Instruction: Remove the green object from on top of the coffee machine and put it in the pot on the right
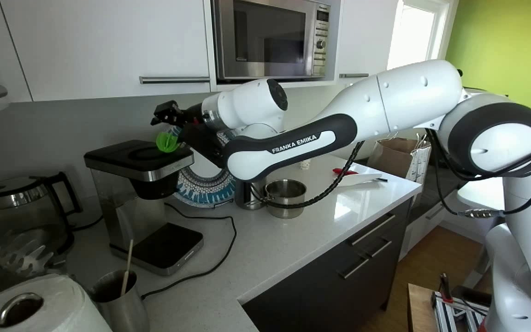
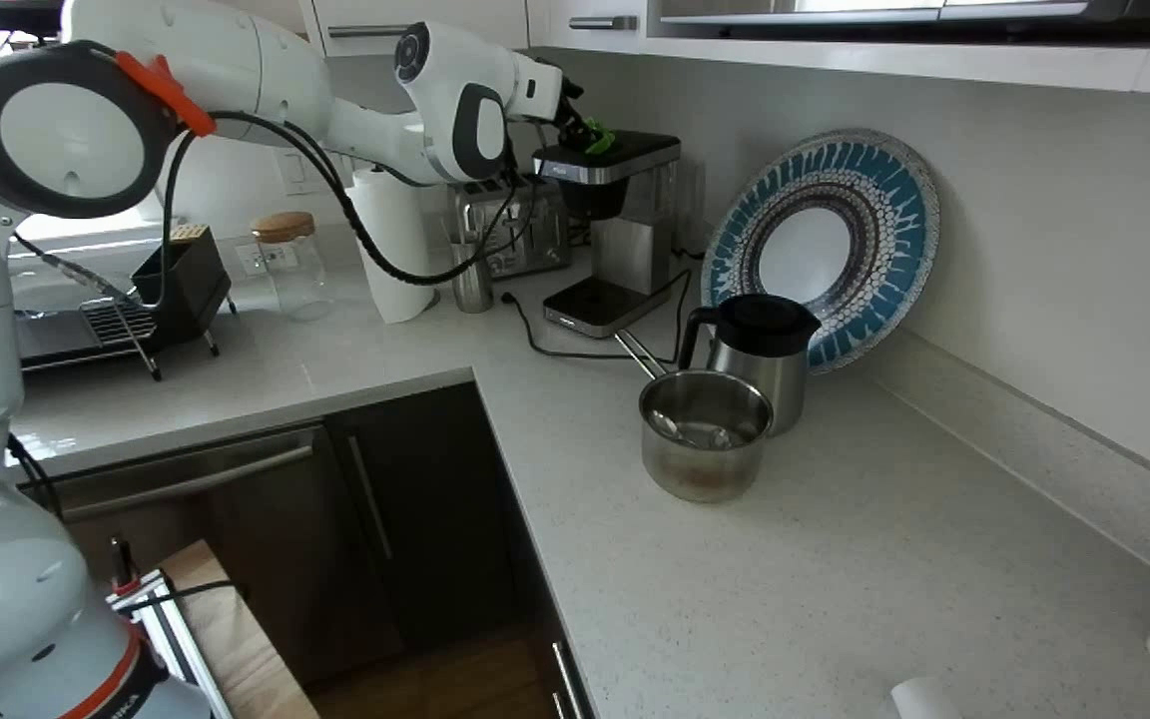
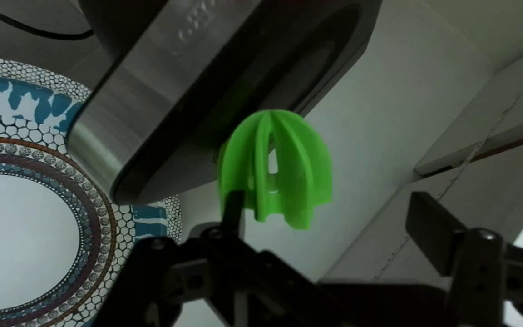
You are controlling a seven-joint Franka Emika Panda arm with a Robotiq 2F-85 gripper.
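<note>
The green object [image 1: 167,142], a bright ribbed dome, sits on top of the black coffee machine [image 1: 138,159]. It also shows in an exterior view [image 2: 599,137] and in the wrist view [image 3: 275,165]. My gripper [image 3: 327,222] is open, its fingers wide apart. In the wrist view the left finger overlaps the object's lower left edge, and the right finger is well apart from it. I cannot tell whether the left finger touches it. The gripper [image 1: 169,121] is right by the object, at the machine's top. The silver pot [image 2: 700,464] stands on the counter, its handle towards the machine.
A steel jug with black lid [image 2: 773,364] stands beside the pot. A teal-and-white plate [image 2: 869,190] leans on the wall by the machine. A glass carafe [image 1: 21,203], a steel cup [image 1: 120,304] and a paper roll [image 1: 58,309] stand nearby. Wall cabinets [image 1: 109,50] hang above.
</note>
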